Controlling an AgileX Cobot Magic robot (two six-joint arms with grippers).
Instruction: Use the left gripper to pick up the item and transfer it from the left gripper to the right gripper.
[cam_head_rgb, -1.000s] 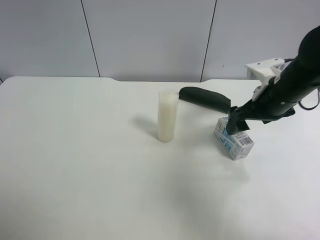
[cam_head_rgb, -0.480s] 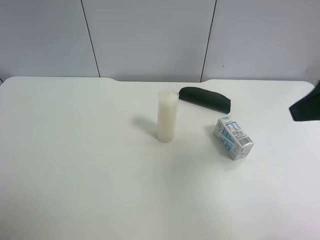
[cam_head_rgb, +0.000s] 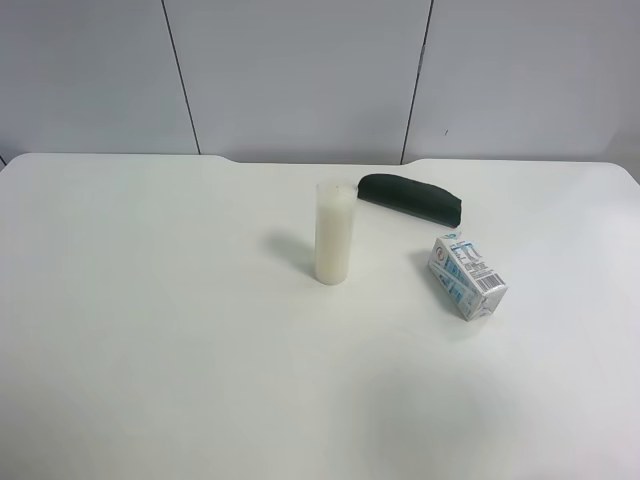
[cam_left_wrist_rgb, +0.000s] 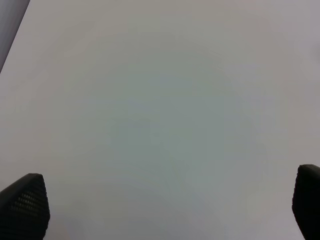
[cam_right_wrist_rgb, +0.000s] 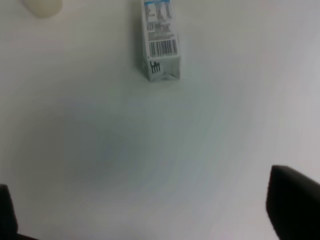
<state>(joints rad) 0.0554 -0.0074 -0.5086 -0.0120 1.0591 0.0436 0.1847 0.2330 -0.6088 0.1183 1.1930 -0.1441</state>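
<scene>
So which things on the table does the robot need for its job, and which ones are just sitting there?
For the job:
- drink carton, lying on its side
- left gripper, open, over bare table
- right gripper, open, holding nothing

Just lying about:
- tall white cylinder, standing upright
- dark green pouch, behind the carton

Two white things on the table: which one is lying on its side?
The small blue-printed carton, barcode face up beside the dark pouch. The taller white cylinder stands upright.
</scene>
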